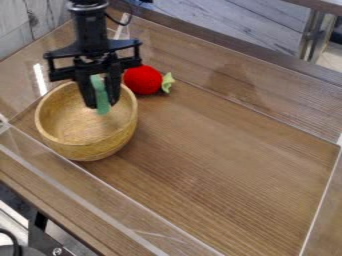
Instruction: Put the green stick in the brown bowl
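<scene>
One end effector is yours, clamped on the stick, which hangs upright. Directly below it sits the bowl; a red toy lies just to its right on the surface.

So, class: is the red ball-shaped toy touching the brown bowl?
Touching. The camera view shows the red toy lying on the table right of the brown bowl, with no strip of bare wood between them.
</scene>
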`<control>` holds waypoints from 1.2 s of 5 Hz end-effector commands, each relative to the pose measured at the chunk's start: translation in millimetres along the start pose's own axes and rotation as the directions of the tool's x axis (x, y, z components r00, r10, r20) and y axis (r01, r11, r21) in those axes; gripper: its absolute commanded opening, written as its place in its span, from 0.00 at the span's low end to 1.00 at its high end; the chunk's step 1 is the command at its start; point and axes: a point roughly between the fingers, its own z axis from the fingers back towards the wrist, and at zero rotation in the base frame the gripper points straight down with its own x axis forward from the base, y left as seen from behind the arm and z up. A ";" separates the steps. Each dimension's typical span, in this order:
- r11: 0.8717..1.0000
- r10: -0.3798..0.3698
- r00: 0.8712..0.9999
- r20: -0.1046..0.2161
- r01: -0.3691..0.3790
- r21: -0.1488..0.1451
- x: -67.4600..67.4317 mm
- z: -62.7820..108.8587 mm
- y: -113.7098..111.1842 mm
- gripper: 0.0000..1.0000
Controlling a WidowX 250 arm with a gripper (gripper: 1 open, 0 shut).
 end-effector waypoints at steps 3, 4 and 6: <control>0.999 -0.003 1.000 0.008 0.003 -0.038 -0.6 -3.0 15.5 0.00; 0.998 0.022 1.000 -0.012 -0.022 -0.055 1.3 -16.4 17.8 0.00; 0.996 0.031 0.999 -0.027 -0.033 -0.080 50.6 -13.5 31.0 0.00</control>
